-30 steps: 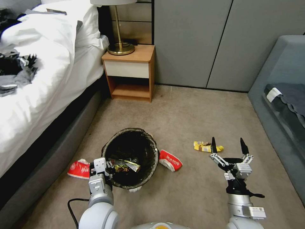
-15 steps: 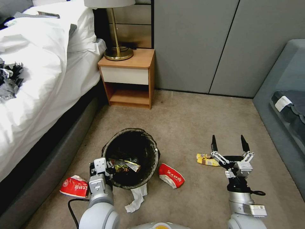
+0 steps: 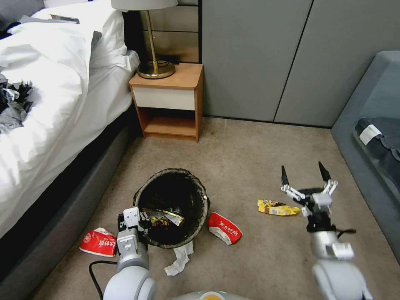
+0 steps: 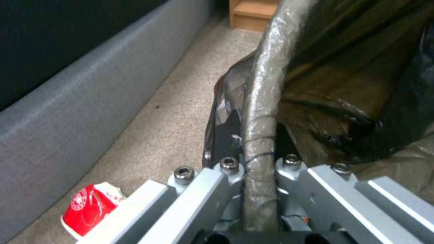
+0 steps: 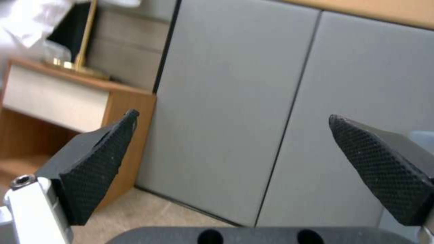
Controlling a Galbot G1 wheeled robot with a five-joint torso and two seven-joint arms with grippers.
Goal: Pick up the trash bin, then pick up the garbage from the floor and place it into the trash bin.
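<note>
The left gripper (image 4: 260, 176) pinches the bag-covered rim of the trash bin (image 4: 262, 101) at bottom centre. A red wrapper (image 4: 90, 208) lies on the carpet (image 4: 172, 112) at lower left.

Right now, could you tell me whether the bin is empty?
Not empty: the bin, gripped at its rim by the left gripper, holds wrappers.

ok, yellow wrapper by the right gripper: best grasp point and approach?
Judging from the head view: take the yellow wrapper across its short width near the middle, from straight above. It lies flat and long on the carpet, with bare floor around. The open right gripper is beside it, pointing at the wall.
</note>
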